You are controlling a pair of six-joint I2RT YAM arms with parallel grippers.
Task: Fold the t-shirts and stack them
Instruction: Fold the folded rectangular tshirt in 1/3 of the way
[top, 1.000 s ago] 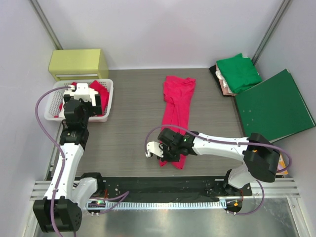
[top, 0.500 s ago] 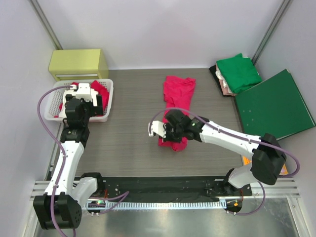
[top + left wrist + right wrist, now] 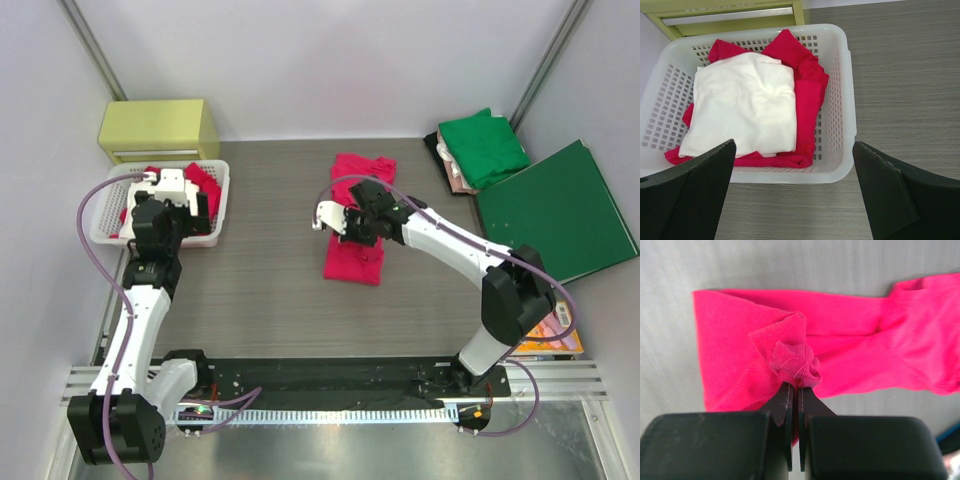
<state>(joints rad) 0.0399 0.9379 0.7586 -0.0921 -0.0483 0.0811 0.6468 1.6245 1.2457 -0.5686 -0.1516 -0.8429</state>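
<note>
A bright pinkish-red t-shirt [image 3: 354, 262] lies mid-table, its near part doubled back over itself. My right gripper [image 3: 352, 228] hovers over its middle, shut on a bunched bit of its hem [image 3: 795, 362], and the rest of the shirt [image 3: 850, 340] spreads flat below. A green t-shirt [image 3: 484, 146] lies folded at the back right on a pale beige-pink one [image 3: 456, 176]. My left gripper [image 3: 794, 146] hangs open and empty above a white basket [image 3: 840, 165], which holds a red shirt [image 3: 807, 95] under a white folded cloth [image 3: 745, 105].
The dark-green folder [image 3: 555, 215] leans against the wall at the right edge beside the green stack. A yellow-green box [image 3: 158, 128] stands behind the basket [image 3: 222, 205] at the back left. Something orange and purple [image 3: 555, 335] lies by the right arm's base.
My right gripper has carried the shirt's near hem away from the table's front edge toward the back, so the long strip is now folded shorter. The left arm has not moved.
</note>
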